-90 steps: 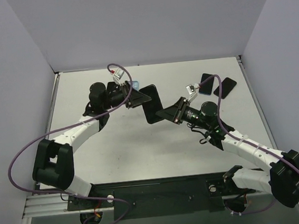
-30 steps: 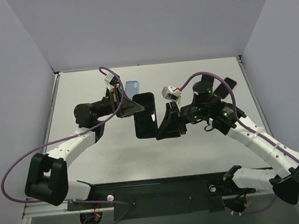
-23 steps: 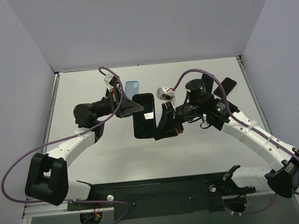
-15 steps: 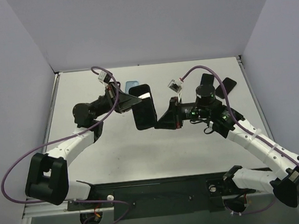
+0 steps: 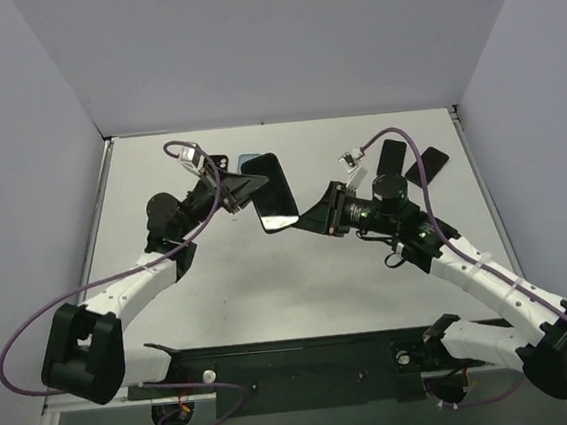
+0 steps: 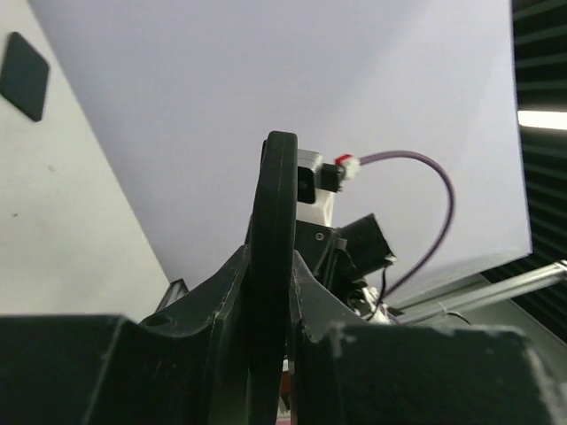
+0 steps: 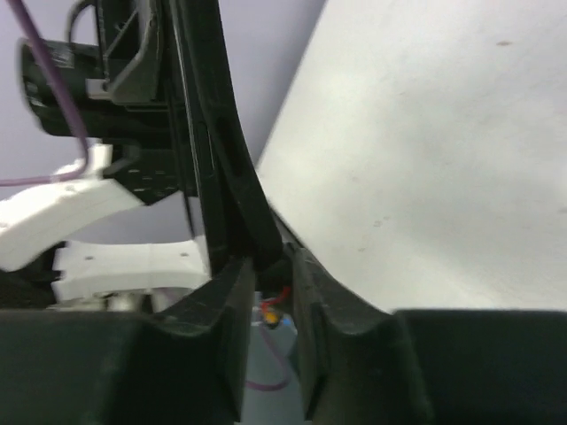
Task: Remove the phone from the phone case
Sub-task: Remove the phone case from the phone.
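- The white table (image 5: 270, 284) fills the middle of the top view. The cased phone (image 5: 275, 195) is held up over its far middle, between the two arms. It shows as a black slab, tilted, with its glossy face toward the camera.
- The left arm (image 5: 129, 280) reaches in from the left, and the left gripper (image 5: 247, 188) meets the cased phone at its left edge. Only the left wrist view shows how tight that grip is. There the cased phone (image 6: 273, 204) stands edge-on, and the left gripper (image 6: 270, 266) has its jaws closed hard against it, with no gap at either of the fingers (image 6: 221, 297).
- The right arm (image 5: 470, 273) comes in from the right, and the right gripper (image 5: 311, 218) touches the lower right corner. From above we cannot judge this contact, but the right wrist view settles it. The right gripper (image 7: 266, 266) has its jaws parting at the corner of the cased phone (image 7: 208, 150), which ends at the fingertips, with an open gap between the fingers (image 7: 237, 292).
- In no view can we tell case from phone.
- Two dark slabs (image 5: 390, 154) lie flat near the far right corner, just beside each other and well apart from both grippers. The left wrist view catches only one dark shape (image 6: 22, 75) on the table.
- A small light-blue item (image 5: 249, 162) lies behind the cased phone, partly hidden. Only the top view shows it.
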### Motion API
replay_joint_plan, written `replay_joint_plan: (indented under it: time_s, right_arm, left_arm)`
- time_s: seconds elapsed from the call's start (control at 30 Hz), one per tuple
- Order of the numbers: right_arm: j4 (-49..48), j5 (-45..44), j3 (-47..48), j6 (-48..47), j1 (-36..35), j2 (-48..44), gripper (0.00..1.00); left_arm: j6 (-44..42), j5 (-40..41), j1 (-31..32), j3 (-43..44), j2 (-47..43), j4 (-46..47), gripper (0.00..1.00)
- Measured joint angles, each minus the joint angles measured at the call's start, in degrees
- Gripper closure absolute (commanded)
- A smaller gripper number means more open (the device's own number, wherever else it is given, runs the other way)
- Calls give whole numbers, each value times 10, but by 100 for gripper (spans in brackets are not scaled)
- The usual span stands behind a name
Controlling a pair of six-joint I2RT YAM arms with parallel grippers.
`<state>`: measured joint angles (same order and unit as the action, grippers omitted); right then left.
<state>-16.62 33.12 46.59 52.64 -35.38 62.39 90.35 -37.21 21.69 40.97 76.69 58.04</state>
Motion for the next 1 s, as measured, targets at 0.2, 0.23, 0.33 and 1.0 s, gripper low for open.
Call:
replay_joint_plan:
  time_s: [0.2,0.23,0.33,1.0]
  right_arm:
    - [151,-83,6,-105,8,-91,45]
    - [174,-98,6,-119,13,-109,45]
    - [223,-130,6,-143,24,-146,46]
    - [4,-77,9,54,-64,-82,57]
  left_arm:
    - [-139,51,33,23,-97,-215,100]
    - [-149,52,34,26,-108,-229,100]
    - [-167,58,29,29,-123,-245,100]
    - [-140,69,21,5,-111,-237,100]
